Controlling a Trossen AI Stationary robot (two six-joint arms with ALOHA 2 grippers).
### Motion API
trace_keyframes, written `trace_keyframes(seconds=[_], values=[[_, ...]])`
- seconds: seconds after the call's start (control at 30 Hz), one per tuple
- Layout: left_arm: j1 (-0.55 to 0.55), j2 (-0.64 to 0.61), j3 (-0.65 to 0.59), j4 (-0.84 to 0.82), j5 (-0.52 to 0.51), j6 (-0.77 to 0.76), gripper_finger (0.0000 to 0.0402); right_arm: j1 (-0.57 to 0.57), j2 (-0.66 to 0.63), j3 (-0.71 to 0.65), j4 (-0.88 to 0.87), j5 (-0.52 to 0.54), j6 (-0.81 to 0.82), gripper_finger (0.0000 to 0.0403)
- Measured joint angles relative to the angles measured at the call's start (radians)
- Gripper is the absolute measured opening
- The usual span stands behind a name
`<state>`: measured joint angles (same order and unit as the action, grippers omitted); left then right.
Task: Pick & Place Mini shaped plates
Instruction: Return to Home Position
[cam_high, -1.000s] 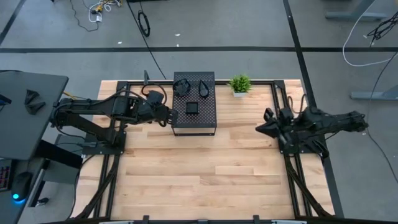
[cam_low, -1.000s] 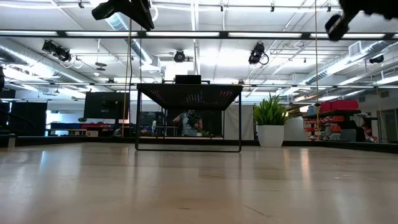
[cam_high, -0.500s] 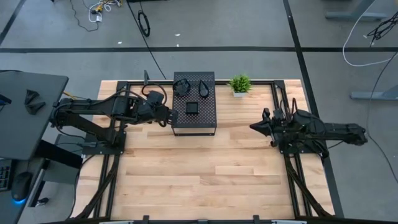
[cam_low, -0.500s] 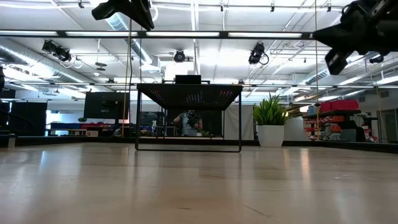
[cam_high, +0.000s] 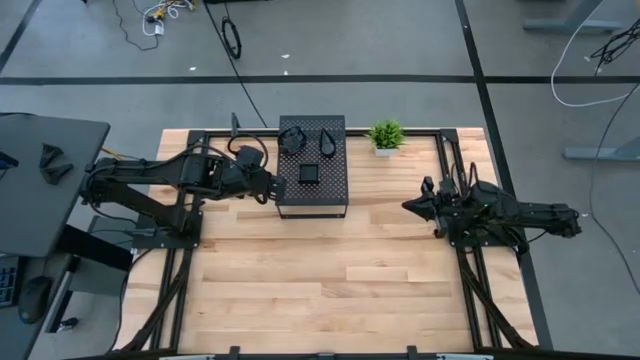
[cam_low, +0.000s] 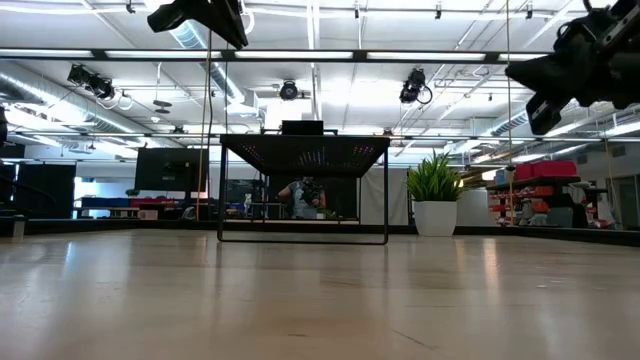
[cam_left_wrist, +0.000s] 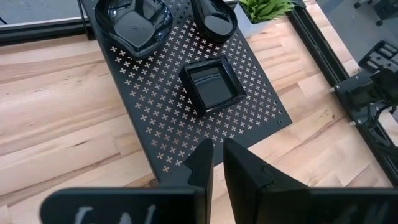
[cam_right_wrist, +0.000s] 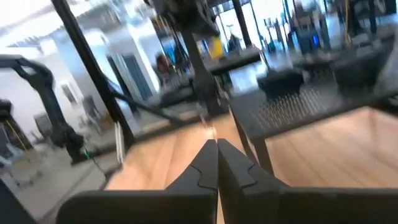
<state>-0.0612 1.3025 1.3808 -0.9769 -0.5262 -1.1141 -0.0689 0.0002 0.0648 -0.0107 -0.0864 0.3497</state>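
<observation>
The left gripper (cam_left_wrist: 217, 158) hovers beside the box (cam_left_wrist: 155, 106), jaws slightly parted (empty), near a square plate (cam_left_wrist: 212, 85). The right gripper (cam_right_wrist: 217, 158), pressed shut, hangs above the table (cam_high: 330, 270).

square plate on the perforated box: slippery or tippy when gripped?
Probably slippery: the square plate looks glossy and reflects light. It looks rigid, likely hard and chippable if dropped. Tipping seems unlikely when pushed, since it sits flat and shallow on the box; its raised rim should give the fingers an edge to pinch.
</observation>
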Motion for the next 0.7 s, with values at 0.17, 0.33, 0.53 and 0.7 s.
trace_keyframes(seconds=[0.17,0.33,0.53,0.7], values=[[0.0,0.0,0.0,0.001,0.0,0.0,0.0039,0.0,0.002,-0.05,0.094,-0.005,-0.028,0.0],[0.0,0.0,0.0,0.0,0.0,0.0,0.0039,0.0,0.0,-0.048,0.096,-0.027,-0.067,0.0],[0.0,0.0,0.0,0.0,0.0,0.0,0.0039,0.0,0.008,-0.049,0.046,-0.061,-0.094,0.0011],[0.0,0.0,0.0,0.0,0.0,0.001,0.0039,0.0,0.01,-0.049,0.046,-0.061,-0.093,0.003]])
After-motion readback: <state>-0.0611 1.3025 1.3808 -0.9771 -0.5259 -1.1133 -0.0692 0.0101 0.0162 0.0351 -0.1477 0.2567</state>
